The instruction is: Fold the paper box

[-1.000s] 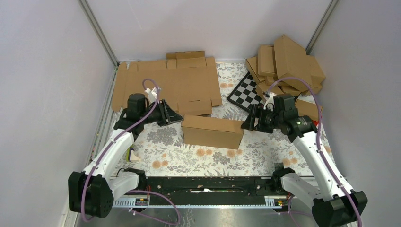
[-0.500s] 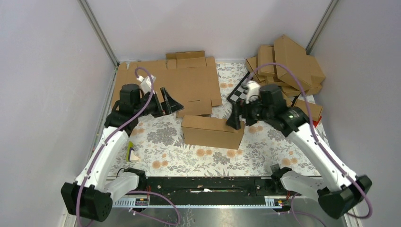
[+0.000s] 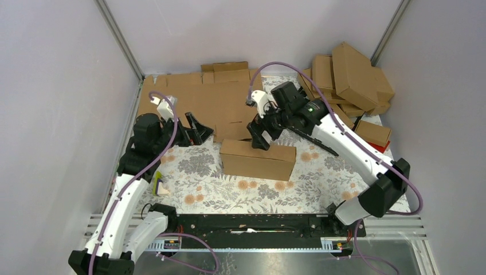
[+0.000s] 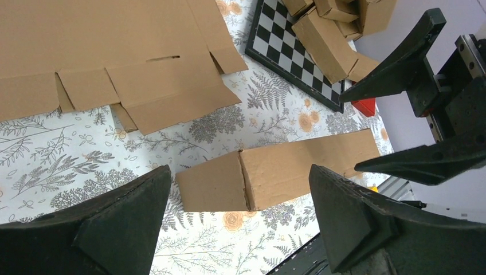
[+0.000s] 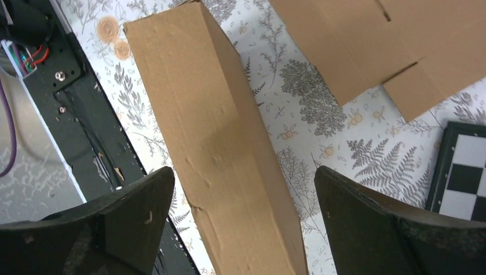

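The paper box stands closed on the floral mat as a long brown block, held by neither gripper. My left gripper is open, to the left of the box's left end and a little behind it, clear of it. In the left wrist view the box lies beyond the spread fingers of that gripper. My right gripper hangs open over the box's back top edge. In the right wrist view the box runs lengthwise between the wide fingers of that gripper, and neither finger touches it.
Flat brown cardboard sheets lie at the back left. A pile of folded boxes fills the back right corner. A checkered board lies beside it, with a red item. A black rail runs along the near edge.
Both grippers have opened and left the box's ends. The left one pulled back to the left. The right arm swung left and up over the box's top.
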`<action>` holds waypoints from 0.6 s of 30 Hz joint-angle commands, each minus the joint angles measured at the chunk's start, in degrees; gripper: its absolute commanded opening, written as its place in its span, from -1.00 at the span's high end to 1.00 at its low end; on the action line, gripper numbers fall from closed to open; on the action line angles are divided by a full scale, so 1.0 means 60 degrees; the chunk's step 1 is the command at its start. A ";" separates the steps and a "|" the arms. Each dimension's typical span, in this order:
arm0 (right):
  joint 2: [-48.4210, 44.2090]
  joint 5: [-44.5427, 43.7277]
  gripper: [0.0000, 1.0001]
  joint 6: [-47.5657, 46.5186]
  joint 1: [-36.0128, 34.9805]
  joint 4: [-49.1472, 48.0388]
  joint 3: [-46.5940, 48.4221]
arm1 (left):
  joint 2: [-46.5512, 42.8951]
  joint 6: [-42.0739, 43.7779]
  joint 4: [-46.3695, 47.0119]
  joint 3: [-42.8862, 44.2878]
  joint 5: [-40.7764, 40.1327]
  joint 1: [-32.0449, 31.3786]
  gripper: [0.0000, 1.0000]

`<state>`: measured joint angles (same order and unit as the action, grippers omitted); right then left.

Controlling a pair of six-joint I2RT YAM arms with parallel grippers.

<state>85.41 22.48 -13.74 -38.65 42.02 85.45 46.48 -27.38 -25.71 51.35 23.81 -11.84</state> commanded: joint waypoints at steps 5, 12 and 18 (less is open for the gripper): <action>0.0865 0.0491 -0.99 -0.1164 -0.0890 0.1326 0.0485 | 0.0488 0.0190 0.0663 0.0018 0.0043 -0.0005 -0.93; 0.1115 -0.0564 -0.69 -0.1014 -0.1392 0.1289 -0.0132 | 0.0523 0.0169 0.0826 -0.0121 0.0140 -0.0005 -0.92; 0.1021 -0.2202 0.06 -0.0915 -0.1630 0.0753 -0.0033 | 0.0623 0.0113 0.0963 -0.0239 0.0183 -0.0005 -0.91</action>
<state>91.83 18.61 -18.33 -47.22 48.38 84.90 49.89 -27.00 -23.57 50.65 23.99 -11.84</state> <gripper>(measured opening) 0.616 0.961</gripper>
